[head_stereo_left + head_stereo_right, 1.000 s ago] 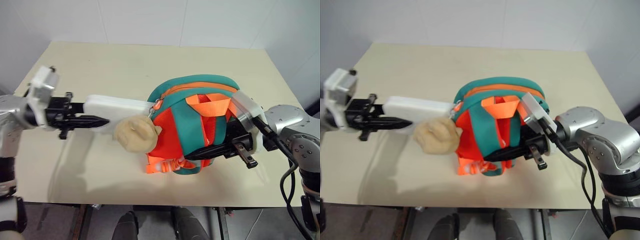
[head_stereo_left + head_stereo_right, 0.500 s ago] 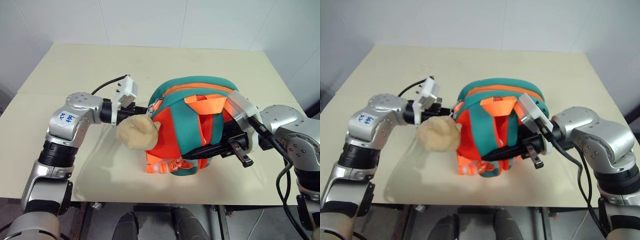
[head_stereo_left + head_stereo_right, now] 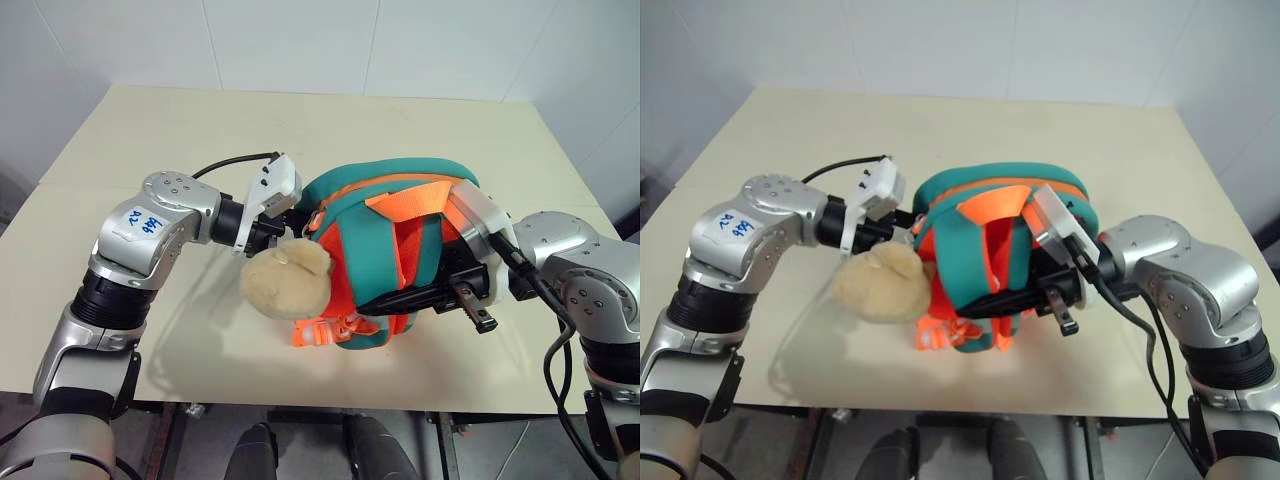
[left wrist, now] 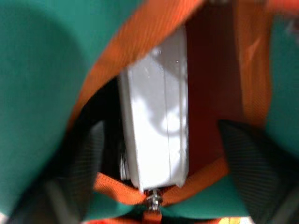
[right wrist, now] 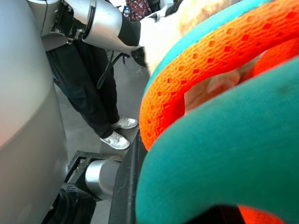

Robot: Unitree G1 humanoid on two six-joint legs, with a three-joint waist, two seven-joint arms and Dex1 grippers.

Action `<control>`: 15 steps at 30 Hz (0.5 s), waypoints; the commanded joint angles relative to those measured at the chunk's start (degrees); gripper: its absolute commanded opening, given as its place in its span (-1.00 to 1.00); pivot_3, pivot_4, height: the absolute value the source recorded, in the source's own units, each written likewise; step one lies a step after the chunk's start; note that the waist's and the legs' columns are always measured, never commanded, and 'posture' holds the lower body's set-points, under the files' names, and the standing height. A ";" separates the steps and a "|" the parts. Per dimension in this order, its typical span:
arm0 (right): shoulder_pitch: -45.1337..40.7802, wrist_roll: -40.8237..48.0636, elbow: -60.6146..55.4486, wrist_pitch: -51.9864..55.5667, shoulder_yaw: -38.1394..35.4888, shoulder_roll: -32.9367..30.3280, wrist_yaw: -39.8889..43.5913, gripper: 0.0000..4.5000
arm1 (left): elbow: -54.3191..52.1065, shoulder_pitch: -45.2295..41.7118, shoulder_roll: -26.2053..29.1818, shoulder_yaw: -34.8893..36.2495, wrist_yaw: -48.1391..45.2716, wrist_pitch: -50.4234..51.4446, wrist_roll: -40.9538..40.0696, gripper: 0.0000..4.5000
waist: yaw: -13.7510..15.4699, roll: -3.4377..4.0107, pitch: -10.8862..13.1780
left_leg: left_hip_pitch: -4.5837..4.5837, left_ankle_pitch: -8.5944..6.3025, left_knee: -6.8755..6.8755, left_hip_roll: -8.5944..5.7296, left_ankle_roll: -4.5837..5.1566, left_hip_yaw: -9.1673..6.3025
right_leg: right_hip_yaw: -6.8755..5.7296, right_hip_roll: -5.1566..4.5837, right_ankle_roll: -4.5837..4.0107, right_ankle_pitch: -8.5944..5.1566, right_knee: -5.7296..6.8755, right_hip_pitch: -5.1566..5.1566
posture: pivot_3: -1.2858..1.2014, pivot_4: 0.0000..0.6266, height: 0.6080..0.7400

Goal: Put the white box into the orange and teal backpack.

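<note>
The orange and teal backpack (image 3: 400, 190) stands on the beige table (image 3: 150, 130), its opening facing my left arm. The white box (image 4: 156, 116) lies inside that opening, between orange-edged lips. My left gripper (image 3: 292, 222) is at the mouth of the backpack, open; its dark fingers (image 4: 91, 154) stand spread on either side of the box. My right gripper (image 3: 385, 300) is shut on the backpack's front, with a teal strap (image 5: 224, 154) and orange webbing (image 5: 210, 70) close before it. From the head views the box is hidden in the backpack.
A beige plush toy (image 3: 285, 280) hangs at the backpack's near left side, just under my left wrist. The table's front edge runs close below the backpack. A person's legs and white shoes (image 5: 117, 139) stand on the floor near me.
My left gripper carried the white box to the right, from beside the backpack into its opening, and its fingers have spread apart. The right gripper has kept its hold.
</note>
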 commanded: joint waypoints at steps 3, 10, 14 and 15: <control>-0.18 -0.36 -0.97 -1.51 -0.68 0.56 -0.13 -1.00 | -5.24 -2.08 2.61 3.47 1.08 3.45 -2.08 0.99 | -0.05 0.00 0.00 | 0.00 0.00 0.00 0.00 0.00 0.00 | 0.00 0.00 0.00 0.00 0.00 0.00 | 0.03 -0.52 1.00; 0.13 -1.21 -0.78 -2.03 -0.25 1.07 0.27 -1.00 | -9.83 -2.29 5.63 7.28 2.84 9.30 -5.47 0.99 | -0.05 0.00 0.01 | -0.01 0.00 -0.01 0.00 0.00 0.00 | 0.00 0.00 0.01 -0.02 0.00 -0.01 | 0.03 -0.52 1.00; 0.17 -1.77 -0.36 -2.46 -0.07 1.26 0.62 -1.00 | -13.61 -1.77 8.11 10.12 3.39 13.13 -8.55 0.99 | -0.15 0.00 0.01 | -0.03 0.00 -0.05 0.00 0.00 0.00 | 0.00 0.00 0.00 -0.04 0.00 -0.05 | 0.03 -0.52 1.00; 0.20 -1.87 -0.36 -2.51 -0.07 1.29 0.64 -1.00 | -14.88 -1.52 8.64 11.25 3.56 14.63 -9.93 0.99 | -0.14 0.00 0.02 | -0.03 0.00 -0.06 0.00 0.00 -0.01 | -0.01 0.00 0.00 -0.05 0.00 -0.05 | 0.03 -0.52 1.00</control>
